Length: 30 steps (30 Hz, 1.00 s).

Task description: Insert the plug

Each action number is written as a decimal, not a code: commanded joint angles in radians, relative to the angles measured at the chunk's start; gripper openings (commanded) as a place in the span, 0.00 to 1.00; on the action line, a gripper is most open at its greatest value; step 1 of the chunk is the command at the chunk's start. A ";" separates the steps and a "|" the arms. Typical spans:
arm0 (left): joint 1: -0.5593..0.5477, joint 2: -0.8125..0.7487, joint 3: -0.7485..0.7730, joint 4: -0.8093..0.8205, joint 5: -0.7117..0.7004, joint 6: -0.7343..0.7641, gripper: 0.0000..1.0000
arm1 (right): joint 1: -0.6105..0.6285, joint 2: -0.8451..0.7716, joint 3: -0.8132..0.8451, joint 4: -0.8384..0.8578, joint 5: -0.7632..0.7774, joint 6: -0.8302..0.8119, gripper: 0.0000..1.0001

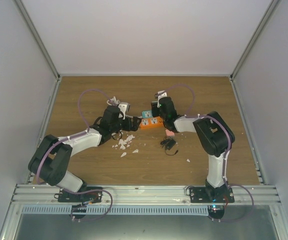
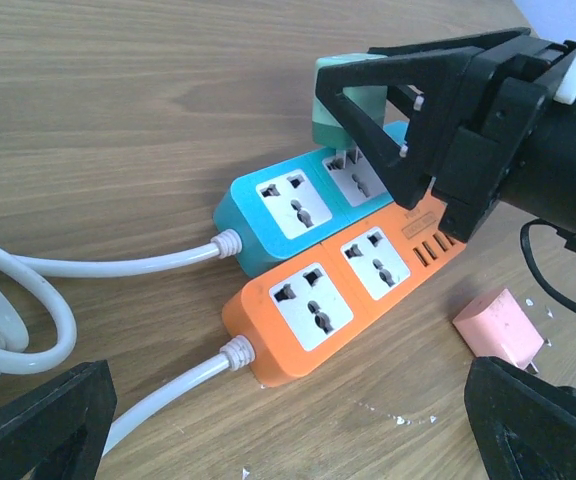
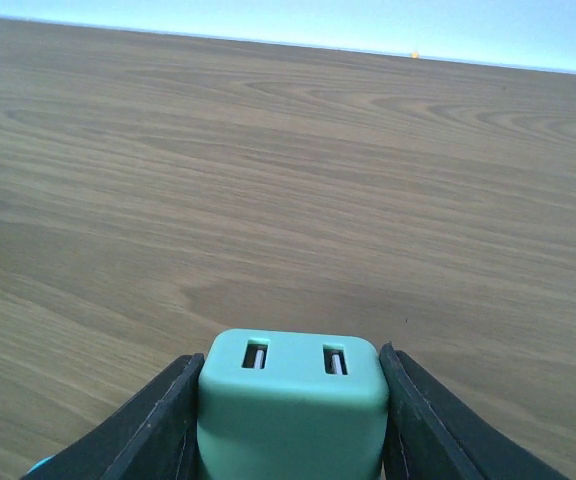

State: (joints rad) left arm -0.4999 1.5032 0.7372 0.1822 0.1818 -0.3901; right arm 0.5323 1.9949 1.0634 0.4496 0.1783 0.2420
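Note:
My right gripper (image 3: 293,425) is shut on a mint-green plug (image 3: 293,400), one black finger (image 3: 143,430) on each side of it. In the left wrist view the plug (image 2: 346,95) hangs over the far socket of a teal power strip (image 2: 268,210), its metal prongs pointing down at the socket face. I cannot tell whether the prongs are inside. An orange power strip (image 2: 313,310) lies against the teal one. My left gripper (image 2: 288,440) is open just short of the orange strip's cable end, with nothing between its fingers (image 2: 38,425).
A pink adapter (image 2: 501,330) lies right of the orange strip. White cables (image 2: 28,300) loop off to the left. In the top view, white scraps (image 1: 126,142) and a small black cable (image 1: 169,145) lie in front of the strips (image 1: 151,123).

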 commanded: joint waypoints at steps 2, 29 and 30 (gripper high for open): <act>-0.011 0.002 0.032 0.015 -0.015 0.016 0.99 | -0.010 -0.018 -0.083 -0.011 0.001 0.046 0.01; -0.016 -0.026 0.029 0.000 -0.015 0.016 0.99 | 0.209 0.119 -0.426 0.643 0.320 0.070 0.00; -0.016 -0.026 0.029 0.000 -0.015 0.016 0.99 | 0.215 0.120 -0.418 0.625 0.327 0.058 0.00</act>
State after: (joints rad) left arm -0.5045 1.4986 0.7372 0.1596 0.1772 -0.3885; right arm 0.6914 2.0418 0.6613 1.2148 0.4889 0.3283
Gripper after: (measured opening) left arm 0.990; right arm 0.452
